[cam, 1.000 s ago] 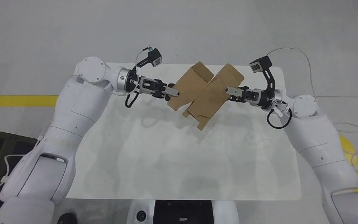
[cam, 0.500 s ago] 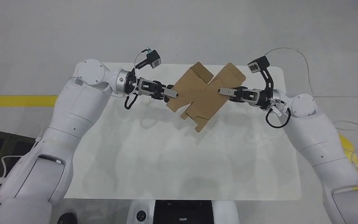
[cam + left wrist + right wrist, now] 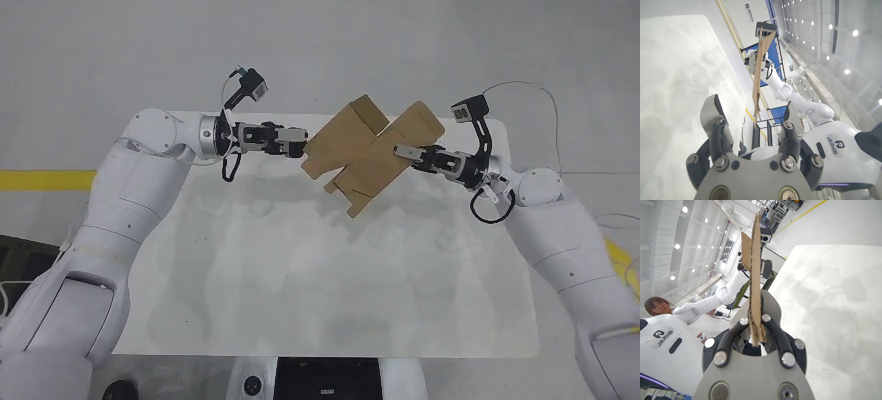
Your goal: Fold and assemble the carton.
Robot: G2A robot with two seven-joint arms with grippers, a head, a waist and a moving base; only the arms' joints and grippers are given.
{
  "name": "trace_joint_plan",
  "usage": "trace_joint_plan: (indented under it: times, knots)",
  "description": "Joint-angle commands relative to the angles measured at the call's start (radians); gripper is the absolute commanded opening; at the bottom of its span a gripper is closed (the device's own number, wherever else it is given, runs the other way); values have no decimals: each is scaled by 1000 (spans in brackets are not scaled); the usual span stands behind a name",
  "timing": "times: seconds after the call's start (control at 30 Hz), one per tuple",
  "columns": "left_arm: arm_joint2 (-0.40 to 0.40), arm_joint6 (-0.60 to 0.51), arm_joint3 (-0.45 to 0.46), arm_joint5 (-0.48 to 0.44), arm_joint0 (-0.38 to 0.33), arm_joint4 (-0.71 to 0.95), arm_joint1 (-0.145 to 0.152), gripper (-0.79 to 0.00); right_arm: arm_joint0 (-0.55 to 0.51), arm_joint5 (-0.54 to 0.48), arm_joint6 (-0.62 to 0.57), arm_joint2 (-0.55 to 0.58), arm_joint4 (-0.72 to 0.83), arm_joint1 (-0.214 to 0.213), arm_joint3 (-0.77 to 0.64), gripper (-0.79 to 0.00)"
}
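A flat brown cardboard carton (image 3: pixel 368 152) is held above the far part of the white table (image 3: pixel 300 280), its flaps spread out. My right gripper (image 3: pixel 408 153) is shut on the carton's right-hand edge. In the right wrist view the carton (image 3: pixel 755 279) stands edge-on, pinched in the right gripper (image 3: pixel 755 303). My left gripper (image 3: pixel 298 150) is open just off the carton's left-hand edge. In the left wrist view the left gripper (image 3: pixel 752 99) has spread fingers (image 3: pixel 715 108), and the thin carton (image 3: pixel 758 75) hangs ahead of them, untouched.
The white table's far edge (image 3: pixel 330 114) runs behind the carton's top corners. Grey floor surrounds the table, with a yellow line (image 3: pixel 50 180) at the left.
My left gripper has let go of the carton's left-hand edge, opened and drawn back to the left. The right gripper has carried the carton slightly toward the table's far edge.
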State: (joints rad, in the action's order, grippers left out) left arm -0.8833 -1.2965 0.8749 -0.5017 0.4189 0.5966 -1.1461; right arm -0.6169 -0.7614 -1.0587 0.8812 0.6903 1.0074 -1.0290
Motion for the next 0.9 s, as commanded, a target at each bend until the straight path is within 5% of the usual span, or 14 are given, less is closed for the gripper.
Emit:
trace_joint_plan:
  times: [0.0, 0.47, 0.87]
  knots:
    - [4, 59, -3, -12, 4, -13, -6, 0, 5, -14, 15, -7, -3, 7, 15, -785]
    - [8, 171, 75, -10, 57, -39, -26, 0, 26, 48, 304, -39, -210, 59, 45, -785]
    - [-48, 169, 103, 23, 68, -60, -15, 0, 16, 76, 382, -16, -326, 71, 53, -785]
